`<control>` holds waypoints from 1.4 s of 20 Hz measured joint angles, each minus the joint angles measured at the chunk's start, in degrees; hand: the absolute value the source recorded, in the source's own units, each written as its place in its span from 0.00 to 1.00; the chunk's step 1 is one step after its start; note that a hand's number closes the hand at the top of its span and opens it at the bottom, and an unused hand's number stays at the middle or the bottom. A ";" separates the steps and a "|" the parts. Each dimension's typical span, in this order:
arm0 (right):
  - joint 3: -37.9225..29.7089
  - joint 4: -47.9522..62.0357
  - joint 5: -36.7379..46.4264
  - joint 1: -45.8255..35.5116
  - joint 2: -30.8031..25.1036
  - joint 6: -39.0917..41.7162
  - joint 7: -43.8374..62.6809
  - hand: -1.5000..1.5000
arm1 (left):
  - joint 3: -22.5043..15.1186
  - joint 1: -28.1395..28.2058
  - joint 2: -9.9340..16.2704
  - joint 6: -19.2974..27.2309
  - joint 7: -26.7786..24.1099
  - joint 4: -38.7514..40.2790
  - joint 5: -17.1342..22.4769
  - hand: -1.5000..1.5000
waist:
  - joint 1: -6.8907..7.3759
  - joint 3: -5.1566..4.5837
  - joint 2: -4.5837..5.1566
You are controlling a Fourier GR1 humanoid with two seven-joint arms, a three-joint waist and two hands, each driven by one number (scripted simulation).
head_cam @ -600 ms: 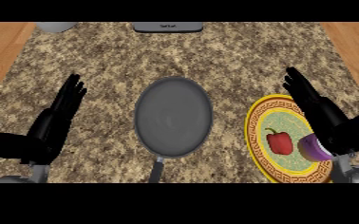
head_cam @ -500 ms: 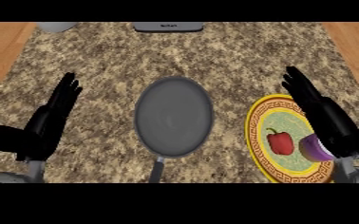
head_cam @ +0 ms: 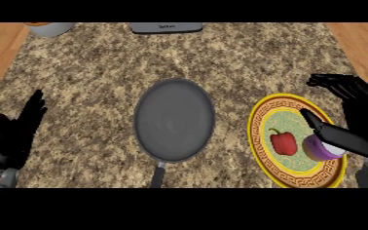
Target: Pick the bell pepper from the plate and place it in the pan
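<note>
Left hand [head_cam: 22, 129] sits at the counter's [head_cam: 101, 68] left edge, fingers straight and relaxed, holding nothing. The dark grey pan [head_cam: 174, 119] lies mid-counter, handle pointing at the front edge. Over by the right edge is the yellow-rimmed plate [head_cam: 260, 126] with the red bell pepper [head_cam: 283, 143] still on it, stem toward the back, next to a small purple-and-white thing [head_cam: 320, 148] I can't really identify. Right hand [head_cam: 343, 112] hangs over the plate's right side, fingers loosely spread, thumb reaching over the purple thing, not gripping the pepper.
</note>
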 measured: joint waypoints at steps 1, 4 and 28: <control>-1.43 1.03 -1.41 1.70 1.51 0.29 -3.20 0.00 | 0.05 -0.19 0.22 0.26 0.74 0.48 -0.25 0.50 | 0.00 0.04 0.08; -4.41 4.47 -2.77 7.21 3.05 5.18 -14.87 0.00 | -0.17 -1.69 0.33 0.48 2.62 2.28 -1.32 0.50 | 0.52 -0.02 0.16; -1.34 -17.20 31.65 14.85 -24.53 13.19 9.71 0.00 | 0.49 -7.18 -2.00 -1.67 4.69 7.74 -5.68 0.50 | 2.90 -0.43 0.14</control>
